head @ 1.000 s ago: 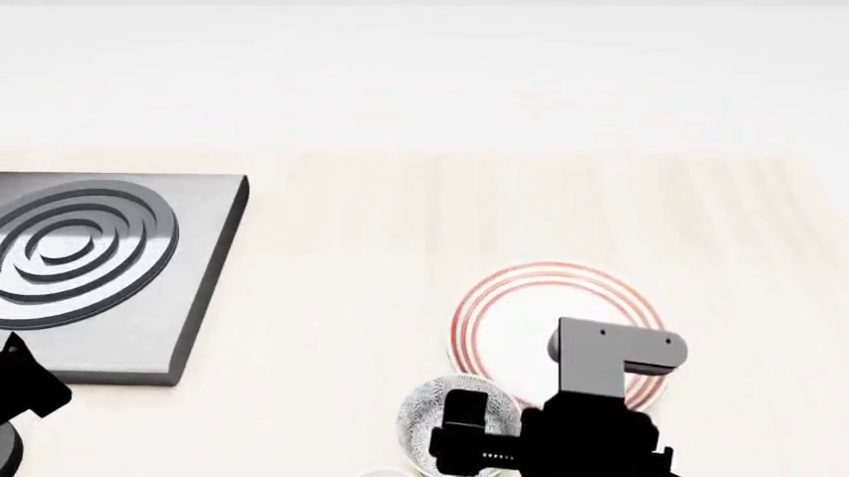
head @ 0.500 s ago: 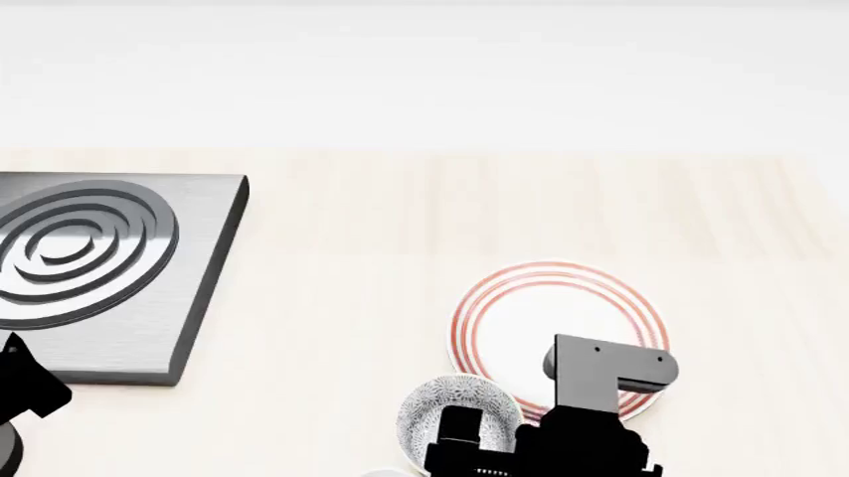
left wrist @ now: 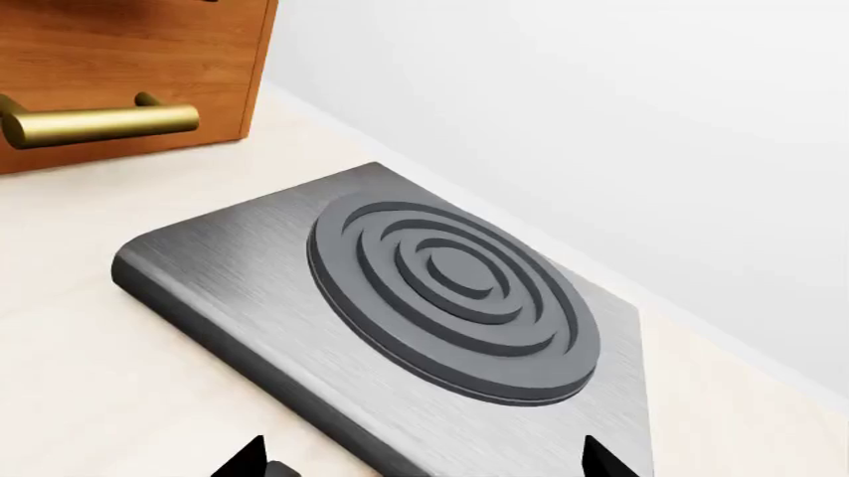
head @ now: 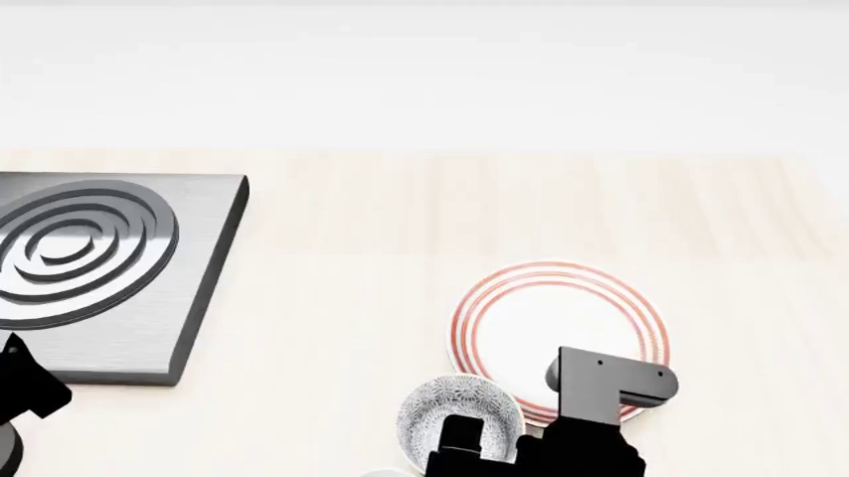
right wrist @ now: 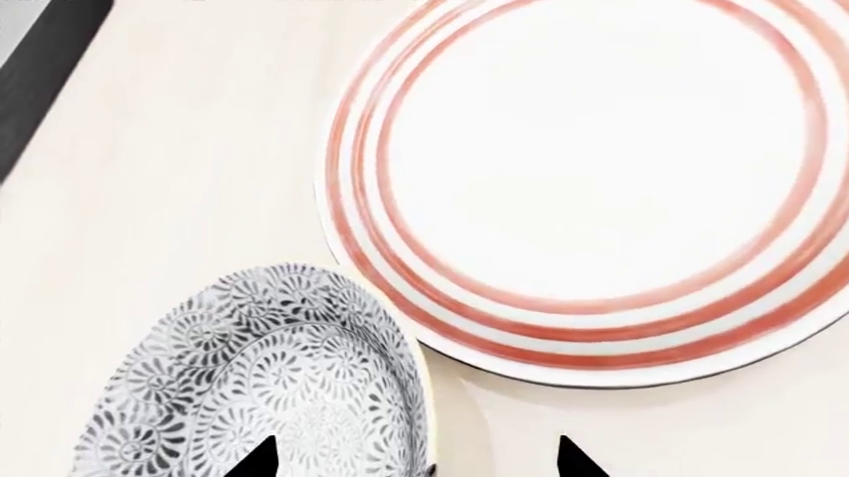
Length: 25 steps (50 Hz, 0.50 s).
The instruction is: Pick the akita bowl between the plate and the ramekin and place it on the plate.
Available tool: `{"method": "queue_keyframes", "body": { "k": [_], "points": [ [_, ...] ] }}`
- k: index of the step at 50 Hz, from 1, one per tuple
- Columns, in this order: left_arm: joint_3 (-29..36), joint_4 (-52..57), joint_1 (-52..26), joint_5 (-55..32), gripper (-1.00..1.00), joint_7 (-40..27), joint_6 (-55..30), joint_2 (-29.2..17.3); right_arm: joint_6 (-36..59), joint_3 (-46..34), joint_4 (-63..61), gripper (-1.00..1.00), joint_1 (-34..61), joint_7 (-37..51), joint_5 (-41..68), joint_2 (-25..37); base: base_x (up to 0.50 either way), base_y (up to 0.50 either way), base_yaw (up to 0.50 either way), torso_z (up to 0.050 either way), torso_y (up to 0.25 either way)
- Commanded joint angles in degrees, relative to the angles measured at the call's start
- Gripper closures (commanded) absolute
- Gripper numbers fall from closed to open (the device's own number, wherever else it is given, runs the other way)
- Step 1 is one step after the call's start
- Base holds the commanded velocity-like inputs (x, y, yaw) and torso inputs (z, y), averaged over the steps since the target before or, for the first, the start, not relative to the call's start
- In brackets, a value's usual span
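Observation:
The akita bowl (head: 458, 412) (right wrist: 265, 383), white with a dense grey-black pattern, stands just short of the red-ringed plate (head: 558, 323) (right wrist: 597, 179), their rims almost touching. Only a thin white sliver of the ramekin (head: 382, 473) shows at the head view's bottom edge. My right gripper (right wrist: 414, 462) is open above the bowl's plate-side rim, one fingertip over the bowl's inside and the other over bare counter beside the plate. It holds nothing. My left gripper (left wrist: 422, 462) is open and empty far to the left, over the hob's near edge.
A grey metal hob (head: 93, 268) (left wrist: 451, 298) with a ringed burner lies at the left of the pale wooden counter (head: 345, 328). A wooden drawer front with a brass handle (left wrist: 93, 119) shows beyond it in the left wrist view. A white wall (head: 424, 70) backs the counter.
My right arm has drawn back toward the counter's near edge, uncovering more of the plate and the bowl. The bowl, the plate and the left arm have not moved.

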Motion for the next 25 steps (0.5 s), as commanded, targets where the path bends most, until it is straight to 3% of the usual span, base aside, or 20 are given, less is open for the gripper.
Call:
{"method": "queue_keyframes", "body": {
  "k": [1, 7, 8, 25],
  "points": [
    [0.1, 0.2, 0.0, -0.2, -1.0, -0.2, -0.1, -0.1, -0.4, -0.2, 0.8, -1.0, -0.3, -0.1, 0.3, 0.0, 0.0, 0.0, 0.0, 0.0, 0.0],
    [0.2, 0.4, 0.1, -0.3, -1.0, -0.3, -0.1, -0.2, -0.3, -0.3, 0.6, -1.0, -0.4, 0.1, 0.7, 0.1, 0.0, 0.0, 0.0, 0.0, 0.0],
    [0.2, 0.4, 0.1, -0.4, -1.0, -0.4, -0.2, -0.2, -0.5, -1.1, 0.0, 1.0, -0.6, 0.8, -0.1, 0.4, 0.0, 0.0, 0.0, 0.0, 0.0],
    [0.4, -0.2, -0.1, -0.5, -1.0, -0.3, 0.1, -0.3, -2.3, -4.9, -3.6, 1.0, -0.2, 2.4, -2.3, 1.5, 0.0, 0.0, 0.0, 0.0, 0.0]
  ]
}}
